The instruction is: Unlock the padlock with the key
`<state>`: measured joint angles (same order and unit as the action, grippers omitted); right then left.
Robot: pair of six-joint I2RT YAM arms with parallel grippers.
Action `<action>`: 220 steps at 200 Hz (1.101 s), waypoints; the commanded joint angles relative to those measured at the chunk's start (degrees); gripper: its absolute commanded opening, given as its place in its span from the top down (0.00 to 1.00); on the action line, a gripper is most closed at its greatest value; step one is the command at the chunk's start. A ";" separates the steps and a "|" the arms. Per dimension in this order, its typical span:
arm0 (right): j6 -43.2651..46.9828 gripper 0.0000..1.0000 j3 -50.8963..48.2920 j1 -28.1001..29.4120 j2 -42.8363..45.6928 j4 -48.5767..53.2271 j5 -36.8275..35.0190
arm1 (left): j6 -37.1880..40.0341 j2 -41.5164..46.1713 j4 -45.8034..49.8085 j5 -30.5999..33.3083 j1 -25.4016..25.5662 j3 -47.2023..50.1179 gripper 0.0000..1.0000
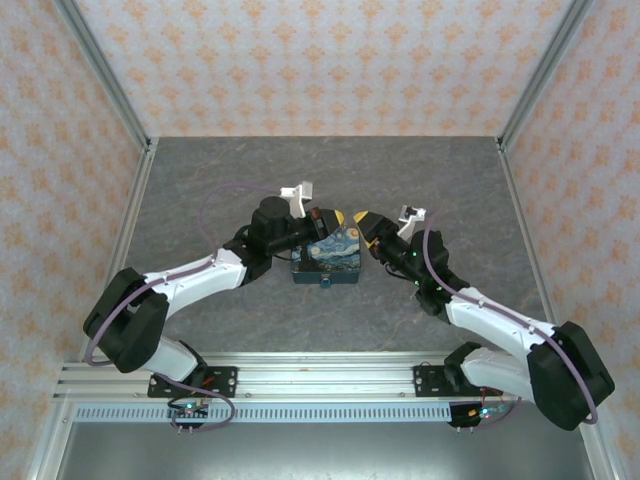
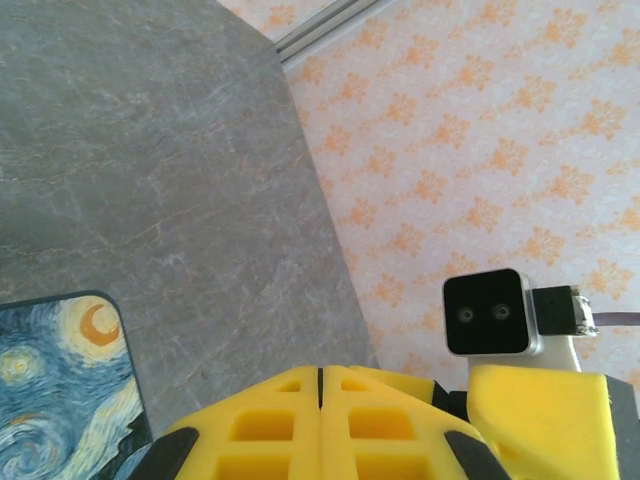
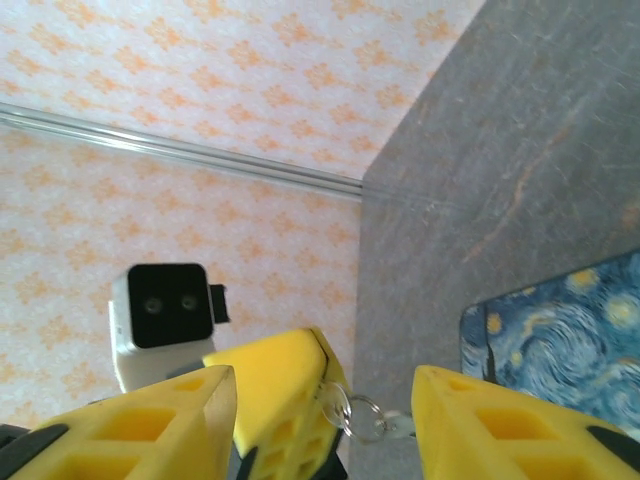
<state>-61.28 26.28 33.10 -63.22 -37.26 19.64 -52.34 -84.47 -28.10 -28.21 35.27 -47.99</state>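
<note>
The box with the padlock on its front, square with a starry-night top, lies flat on the grey table between the two arms; its corner shows in the left wrist view (image 2: 60, 380) and in the right wrist view (image 3: 560, 340). My left gripper (image 1: 337, 216) hovers just beyond its far edge, yellow fingers (image 2: 321, 372) pressed together. From their seam hangs a metal key ring (image 3: 362, 415). A pale bit of the key (image 3: 400, 428) dangles from it, partly hidden behind my right finger. My right gripper (image 1: 363, 220) (image 3: 325, 400) is open, facing the left one, its fingers either side of the ring.
Patterned orange walls and metal corner posts (image 1: 110, 80) enclose the grey table (image 1: 420, 180). The other arm's wrist camera (image 2: 485, 313) (image 3: 165, 310) sits close in each wrist view. The arm bases stand on a rail (image 1: 320, 385) at the near edge.
</note>
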 commanded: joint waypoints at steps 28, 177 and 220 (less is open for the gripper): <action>1.33 0.56 2.33 0.45 -3.95 -8.55 0.52 | -6.05 -0.10 -12.59 -1.89 -0.73 1.55 1.00; 2.81 0.79 3.34 0.39 -7.36 -14.60 5.05 | -9.78 -1.84 -14.21 -2.75 -0.73 2.24 1.00; 2.69 0.82 3.08 0.40 -8.19 -15.45 6.70 | -10.32 -2.27 -14.51 -2.74 -0.73 2.12 1.00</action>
<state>-59.51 28.18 33.23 -70.85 -48.97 24.27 -61.80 -85.67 -40.16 -29.82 34.81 -45.89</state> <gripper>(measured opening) 0.192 0.044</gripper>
